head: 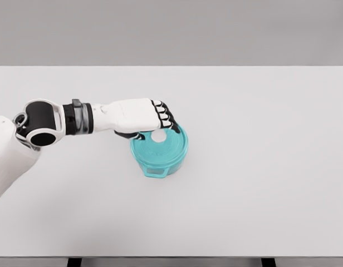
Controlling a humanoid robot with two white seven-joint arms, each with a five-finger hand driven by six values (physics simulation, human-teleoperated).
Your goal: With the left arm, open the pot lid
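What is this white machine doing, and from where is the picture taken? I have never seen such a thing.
This is a computer simulation of a humanoid robot, seen from a camera on its head, looking down at a white table. The white arm entering from the left ends in a five-finger left hand. Its fingers curl over the lid of a small teal pot, around the white knob. The lid sits on the pot. The right arm is not visible.

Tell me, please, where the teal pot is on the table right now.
In the head view the teal pot stands on the white table, slightly left of centre, with its lid on and the left hand over the lid's white knob.
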